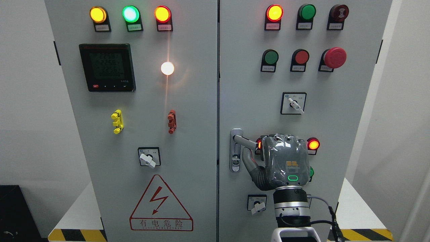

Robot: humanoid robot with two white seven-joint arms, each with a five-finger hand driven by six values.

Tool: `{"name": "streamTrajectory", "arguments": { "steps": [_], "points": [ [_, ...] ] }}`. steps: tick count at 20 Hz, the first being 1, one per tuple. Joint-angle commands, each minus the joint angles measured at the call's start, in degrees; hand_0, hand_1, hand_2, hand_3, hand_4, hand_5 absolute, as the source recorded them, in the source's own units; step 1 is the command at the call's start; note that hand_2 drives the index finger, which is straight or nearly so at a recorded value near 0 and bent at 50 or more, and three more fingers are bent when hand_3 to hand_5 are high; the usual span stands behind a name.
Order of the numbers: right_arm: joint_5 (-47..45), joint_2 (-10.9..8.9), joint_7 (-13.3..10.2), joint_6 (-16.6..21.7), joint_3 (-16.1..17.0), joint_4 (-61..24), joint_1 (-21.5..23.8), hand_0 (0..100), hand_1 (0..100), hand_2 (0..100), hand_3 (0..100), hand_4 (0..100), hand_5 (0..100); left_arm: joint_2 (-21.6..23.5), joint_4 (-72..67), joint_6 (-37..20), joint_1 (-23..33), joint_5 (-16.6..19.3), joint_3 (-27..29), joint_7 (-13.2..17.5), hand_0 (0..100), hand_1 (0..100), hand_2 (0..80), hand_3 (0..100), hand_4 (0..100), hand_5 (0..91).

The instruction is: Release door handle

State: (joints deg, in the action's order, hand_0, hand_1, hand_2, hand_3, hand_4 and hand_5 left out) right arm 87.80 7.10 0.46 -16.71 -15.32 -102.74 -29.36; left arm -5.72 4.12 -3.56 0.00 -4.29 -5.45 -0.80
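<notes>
The door handle point(242, 140) sits on the right-hand door of the grey electrical cabinet point(188, 134), just right of the seam between the two doors, its lever jutting rightward from a tall silver backplate with a keyhole low on it. The right hand point(280, 161) rises from the bottom edge to the right of the handle, its back toward the camera; its fingers curl over the lever's outer end while the thumb point(248, 161) reaches up beneath the lever — the hand is closed around the handle. A lit red lamp point(313, 144) glows just right of the hand, level with the handle, and a rotary switch point(257, 205) lies below the handle, beside the wrist. Further left of the handle, on the other door, a red-bordered warning triangle point(161, 205) is stuck low down — above it sits another rotary selector point(148, 157).
</notes>
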Motion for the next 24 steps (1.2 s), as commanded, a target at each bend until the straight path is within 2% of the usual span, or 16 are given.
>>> {"name": "streamTrajectory", "arguments": {
  "steps": [1, 24],
  "points": [
    [0.0, -0.06, 0.2, 0.0, 0.3, -0.2, -0.1, 47, 42, 91, 100, 100, 100, 0.0, 0.0, 0.0, 1.0, 0.1, 0.0, 0.0, 12, 56, 0.0, 0, 0, 0.0],
    [0.0, -0.06, 0.2, 0.0, 0.6, -0.5, -0.2, 47, 40, 91, 100, 100, 100, 0.0, 0.0, 0.0, 1.0, 0.0, 0.0, 0.0, 12, 56, 0.0, 0, 0, 0.0]
  ]
}}
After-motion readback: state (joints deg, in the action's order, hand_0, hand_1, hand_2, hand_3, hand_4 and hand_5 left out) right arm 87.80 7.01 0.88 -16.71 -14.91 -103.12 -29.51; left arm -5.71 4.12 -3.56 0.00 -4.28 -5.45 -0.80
